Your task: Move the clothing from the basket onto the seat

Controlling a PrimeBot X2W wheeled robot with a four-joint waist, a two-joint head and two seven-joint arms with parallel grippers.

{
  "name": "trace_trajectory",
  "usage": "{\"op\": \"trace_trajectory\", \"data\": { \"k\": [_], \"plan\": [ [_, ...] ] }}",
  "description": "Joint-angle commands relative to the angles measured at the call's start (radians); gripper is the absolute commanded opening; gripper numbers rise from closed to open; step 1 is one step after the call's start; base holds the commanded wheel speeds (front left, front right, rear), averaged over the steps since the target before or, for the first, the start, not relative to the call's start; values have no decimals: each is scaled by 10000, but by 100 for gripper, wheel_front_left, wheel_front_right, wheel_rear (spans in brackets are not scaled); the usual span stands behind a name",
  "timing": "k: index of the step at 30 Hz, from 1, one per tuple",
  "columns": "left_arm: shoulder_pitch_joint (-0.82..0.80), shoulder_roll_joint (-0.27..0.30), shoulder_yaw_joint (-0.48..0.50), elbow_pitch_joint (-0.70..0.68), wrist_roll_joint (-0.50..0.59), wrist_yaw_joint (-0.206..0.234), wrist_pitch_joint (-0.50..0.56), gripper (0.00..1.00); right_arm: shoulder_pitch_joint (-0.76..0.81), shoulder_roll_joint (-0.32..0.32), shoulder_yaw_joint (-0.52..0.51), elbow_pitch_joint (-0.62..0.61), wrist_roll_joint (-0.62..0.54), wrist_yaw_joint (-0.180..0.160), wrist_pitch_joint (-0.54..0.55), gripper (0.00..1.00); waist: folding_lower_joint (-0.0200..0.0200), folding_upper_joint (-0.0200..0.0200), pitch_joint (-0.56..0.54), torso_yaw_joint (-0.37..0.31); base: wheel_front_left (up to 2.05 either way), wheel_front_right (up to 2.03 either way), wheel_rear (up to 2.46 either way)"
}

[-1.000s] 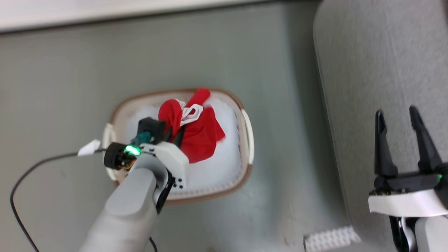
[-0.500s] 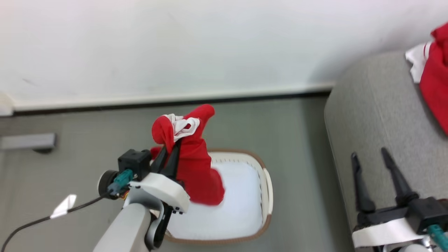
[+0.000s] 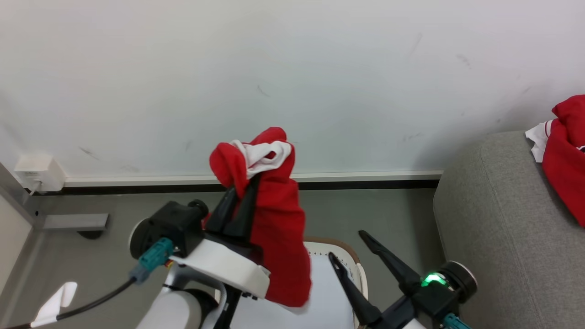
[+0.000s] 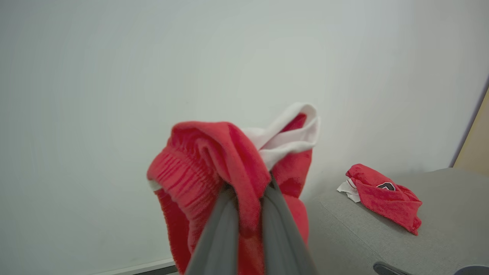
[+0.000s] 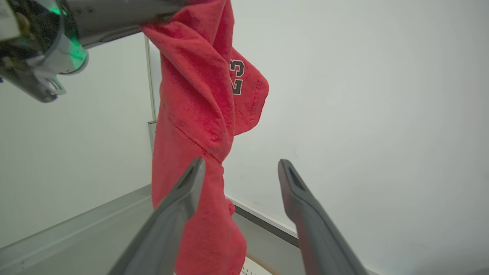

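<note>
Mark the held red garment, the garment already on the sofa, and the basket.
held red garment (image 3: 279, 237), head view, hanging mid-fabric.
garment on the sofa (image 4: 386, 204), left wrist view, red folds.
basket (image 3: 340, 245), head view, brown rim.

The left gripper (image 3: 244, 187) is pointing toward one o'clock in the head view, its two dark fingers (image 3: 228, 212) pressing together on a fold of the red garment (image 3: 279, 237), which is hanging from them. Its white wrist (image 3: 224, 267) is sitting at seven o'clock from the fingers, above the pale forearm (image 3: 173, 310). The right gripper (image 3: 346, 244) is pointing toward eleven o'clock, its fingers spreading wide and gripping nothing, a green light (image 3: 429, 278) glowing on its wrist.
</note>
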Motion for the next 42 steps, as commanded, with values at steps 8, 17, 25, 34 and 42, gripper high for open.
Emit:
{"op": "trace_trajectory", "data": {
  "k": [8, 17, 25, 34, 42],
  "plan": [
    [412, -169, -791, -1037, 230, 22, 632, 0, -1128, -24, 893, 553, 320, -22, 5, 100, 3, 0, 47, 36, 0, 0, 0],
    [558, -361, -1562, -1256, -39, -363, 803, 0, -1477, 173, 1550, 1090, 1891, -22, 5, 0, 3, 0, 192, 268, 0, 0, 0],
    [536, -232, -1244, -1014, -23, -92, 688, 0, -1357, -205, 1117, 575, 2520, -22, 4, 0, 3, 0, 299, 110, 0, 0, 0],
    [432, -64, -1038, -504, 115, 50, 466, 100, -1010, -626, -76, -419, 2700, -22, 4, 0, 3, 0, 606, -494, 0, 0, 0],
    [528, 122, -1469, 186, 412, -368, -98, 100, -594, -940, -1471, -1085, 2594, -22, 2, 0, 3, 0, 845, -1615, 0, 0, 0]
  ]
}}
